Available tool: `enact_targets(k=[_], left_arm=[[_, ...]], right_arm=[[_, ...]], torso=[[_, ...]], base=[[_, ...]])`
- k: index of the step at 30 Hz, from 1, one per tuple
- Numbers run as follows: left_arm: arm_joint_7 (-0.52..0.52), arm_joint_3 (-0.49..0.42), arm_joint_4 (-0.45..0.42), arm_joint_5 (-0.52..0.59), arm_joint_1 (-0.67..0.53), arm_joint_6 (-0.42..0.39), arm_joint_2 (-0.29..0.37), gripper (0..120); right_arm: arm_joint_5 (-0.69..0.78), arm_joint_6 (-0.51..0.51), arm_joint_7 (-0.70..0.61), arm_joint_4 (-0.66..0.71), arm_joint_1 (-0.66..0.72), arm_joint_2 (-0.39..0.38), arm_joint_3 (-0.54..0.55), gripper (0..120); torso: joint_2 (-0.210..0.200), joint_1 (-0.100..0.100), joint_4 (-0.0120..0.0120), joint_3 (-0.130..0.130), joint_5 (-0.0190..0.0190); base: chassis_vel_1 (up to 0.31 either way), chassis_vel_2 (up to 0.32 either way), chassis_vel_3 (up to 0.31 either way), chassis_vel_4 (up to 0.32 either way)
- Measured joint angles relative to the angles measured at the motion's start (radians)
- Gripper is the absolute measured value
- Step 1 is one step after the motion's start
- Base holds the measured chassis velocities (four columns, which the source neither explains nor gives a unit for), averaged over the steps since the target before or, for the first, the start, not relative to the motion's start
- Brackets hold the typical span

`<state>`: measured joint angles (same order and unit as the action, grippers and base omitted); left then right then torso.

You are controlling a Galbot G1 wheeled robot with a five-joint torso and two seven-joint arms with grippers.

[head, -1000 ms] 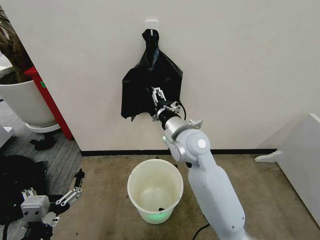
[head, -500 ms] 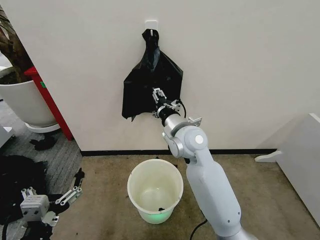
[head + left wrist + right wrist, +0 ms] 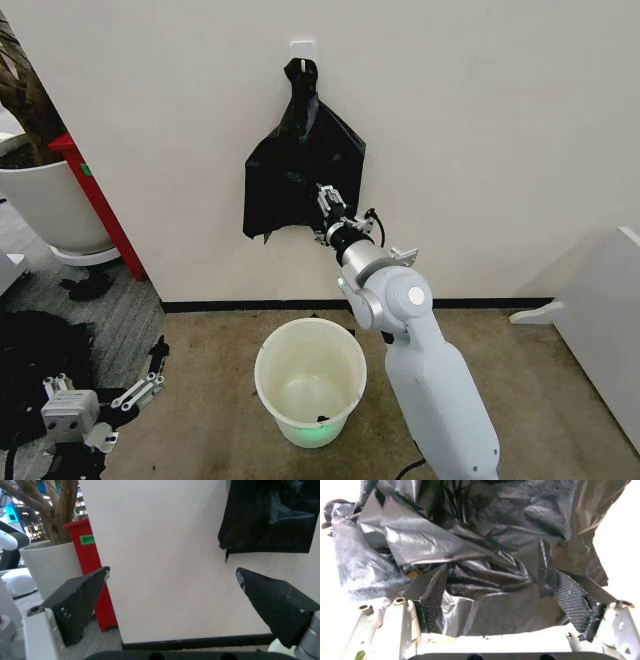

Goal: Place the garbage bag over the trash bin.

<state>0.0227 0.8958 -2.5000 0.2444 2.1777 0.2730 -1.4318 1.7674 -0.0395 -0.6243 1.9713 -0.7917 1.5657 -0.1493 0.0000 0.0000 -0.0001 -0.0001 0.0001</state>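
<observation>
Garbage bag [image 3: 300, 170] hangs from a white wall hook [image 3: 302, 47], flat against the wall, above and behind the trash bin [image 3: 310, 380], which stands open-mouthed on the floor. Right gripper [image 3: 327, 200] is raised against the bag's lower right portion; in the right wrist view its jaws are spread, with crumpled black film between the fingers [image 3: 434, 592]. Left gripper [image 3: 140, 385] is held up above the bin's height, to its left, jaws wide apart, nothing between them.
</observation>
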Motion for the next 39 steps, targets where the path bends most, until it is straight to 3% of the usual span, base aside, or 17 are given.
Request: enact_targets(k=[23, 30, 39], left_arm=[[0.0, 0.003, 0.0, -0.011, 0.004, 0.015, -0.005, 100], [0.001, 0.003, 0.0, -0.011, 0.004, 0.015, -0.005, 100], [0.001, 0.003, 0.0, -0.011, 0.004, 0.015, -0.005, 100]], right_arm=[[-0.015, -0.001, -0.011, -0.019, 0.036, 0.027, 0.025, 70], [-0.117, 0.016, 0.003, -0.052, 0.038, 0.028, 0.053, 70], [-0.102, 0.016, 0.016, -0.053, 0.038, 0.026, 0.043, 70]], torso=[[0.0, 0.0, 0.0, 0.0, -0.0001], [0.0, 0.0, 0.0002, 0.0, 0.0], [0.0, 0.0, 0.0001, 0.0, -0.0001]], base=[[0.0, 0.0, 0.0, 0.0], [0.0, 0.0, 0.0, 0.0], [0.0, 0.0, 0.0, 0.0]])
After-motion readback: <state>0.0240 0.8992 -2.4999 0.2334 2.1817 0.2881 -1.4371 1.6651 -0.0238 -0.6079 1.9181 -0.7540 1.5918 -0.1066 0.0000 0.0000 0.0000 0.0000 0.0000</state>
